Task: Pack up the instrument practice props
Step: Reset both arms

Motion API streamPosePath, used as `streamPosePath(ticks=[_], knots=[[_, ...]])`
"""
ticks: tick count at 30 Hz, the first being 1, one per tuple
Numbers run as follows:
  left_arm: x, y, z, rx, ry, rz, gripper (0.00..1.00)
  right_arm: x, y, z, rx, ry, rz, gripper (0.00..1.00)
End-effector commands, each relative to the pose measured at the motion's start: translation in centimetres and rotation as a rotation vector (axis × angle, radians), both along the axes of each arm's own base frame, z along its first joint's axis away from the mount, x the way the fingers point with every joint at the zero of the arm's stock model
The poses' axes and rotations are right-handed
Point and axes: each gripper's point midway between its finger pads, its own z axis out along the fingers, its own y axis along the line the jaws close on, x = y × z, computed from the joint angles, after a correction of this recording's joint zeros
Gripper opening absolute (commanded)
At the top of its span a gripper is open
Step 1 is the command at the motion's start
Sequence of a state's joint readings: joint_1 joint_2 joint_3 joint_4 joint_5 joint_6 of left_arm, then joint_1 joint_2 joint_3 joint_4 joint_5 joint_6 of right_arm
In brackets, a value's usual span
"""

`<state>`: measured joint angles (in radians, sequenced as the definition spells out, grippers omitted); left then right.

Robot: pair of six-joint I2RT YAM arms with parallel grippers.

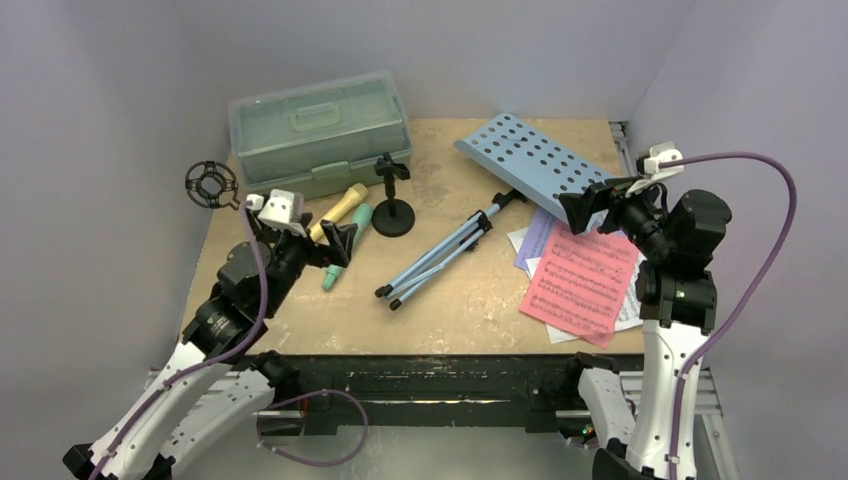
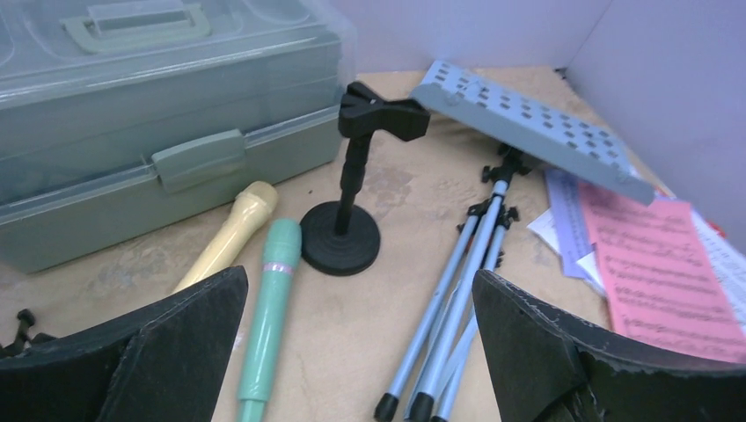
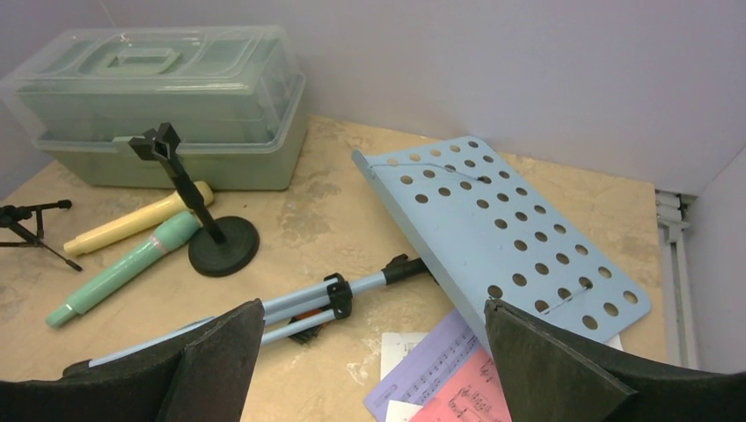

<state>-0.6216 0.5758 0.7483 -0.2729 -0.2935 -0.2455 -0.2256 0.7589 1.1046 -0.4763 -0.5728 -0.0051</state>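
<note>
The tan microphone (image 1: 338, 210) and the teal microphone (image 1: 352, 232) lie side by side in front of the green case. The round-base black mic holder (image 1: 392, 205) stands upright next to them. The ring-top tripod holder (image 1: 211, 184) is at the table's left edge. The light-blue music rack (image 1: 535, 160) lies tipped over at the back right, its folded legs (image 1: 440, 255) pointing to the front. The red sheet (image 1: 583, 280), purple sheet (image 1: 537, 235) and white sheet (image 1: 630, 310) lie overlapped at the right. My left gripper (image 1: 340, 245) is open and empty high above the teal microphone (image 2: 271, 316). My right gripper (image 1: 590, 210) is open and empty above the rack's near edge (image 3: 501, 229).
The pale green translucent case (image 1: 320, 130) stands shut at the back left, its handle on top. Grey walls close in the back and both sides. The table's front edge runs along the black rail by the arm bases.
</note>
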Motion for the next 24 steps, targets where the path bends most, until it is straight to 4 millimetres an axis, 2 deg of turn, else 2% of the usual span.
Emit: streamPosePath(ticks=[1, 7, 13, 17, 24], knots=[[-1.2, -1.0, 4.4, -0.134, -0.008, -0.06, 1.0, -1.2, 0.5, 2.9, -0.054, -0.054, 0.038, 0.99], [-1.9, -0.7, 6.1, -0.13, 0.013, -0.068, 1.0, -2.0, 0.5, 3.2, -0.097, -0.05, 0.047, 0.99], [-2.9, 0.1, 8.4, -0.135, -0.006, -0.067, 1.0, -3.0, 1.1, 4.6, -0.106, -0.064, 0.073, 0.99], [-3.5, 0.4, 8.9, -0.151, -0.009, -0.066, 1.0, -3.4, 1.4, 5.0, -0.116, -0.071, 0.096, 0.99], [-4.0, 0.5, 8.6, -0.182, -0.01, -0.072, 1.0, -3.4, 1.5, 4.1, -0.124, -0.065, 0.1, 0.99]])
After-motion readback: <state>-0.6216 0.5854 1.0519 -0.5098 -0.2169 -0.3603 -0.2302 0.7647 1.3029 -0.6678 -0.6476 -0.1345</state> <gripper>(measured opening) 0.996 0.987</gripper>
